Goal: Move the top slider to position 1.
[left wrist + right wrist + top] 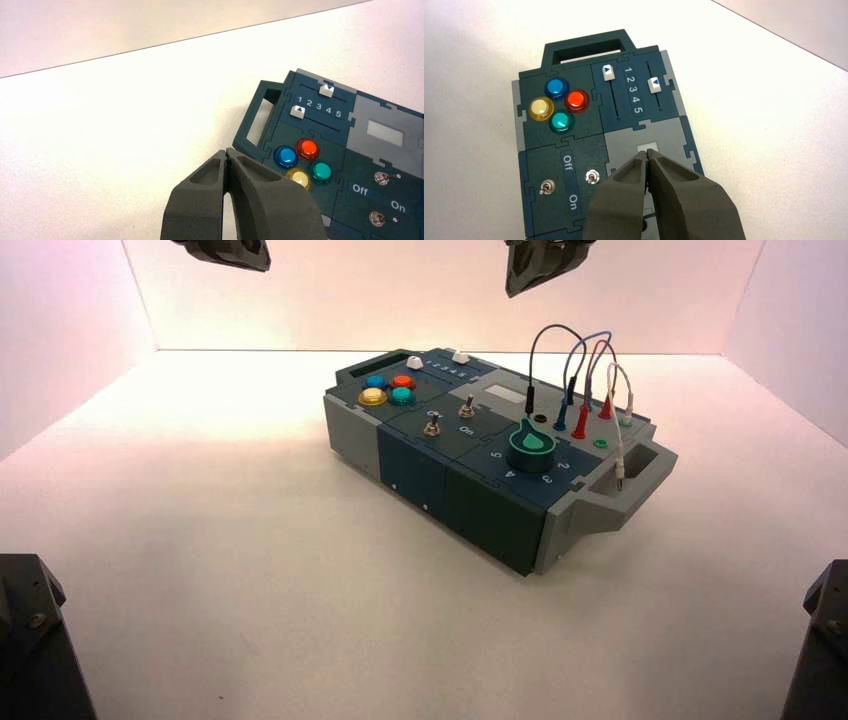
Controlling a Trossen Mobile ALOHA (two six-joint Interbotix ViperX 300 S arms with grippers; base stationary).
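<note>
Left gripper [226,150]: up left of the box [470,440], fingertips together. Top slider [326,90]: small white block, blue triangle mark, far edge of the dark blue panel, mid-track near 3. Digits 1–5 [319,107]; "Off"/"On" [570,182] by the switches. Right gripper [647,151]: above box, fingertips together.

High view: positioned above and behind the arms, facing down and forward over the box [450,460] and desk [250,590]. Wrist views: closer, facing down from each arm. Both wrist views share the sliders [608,73], buttons [560,120] and switches [592,176].
</note>
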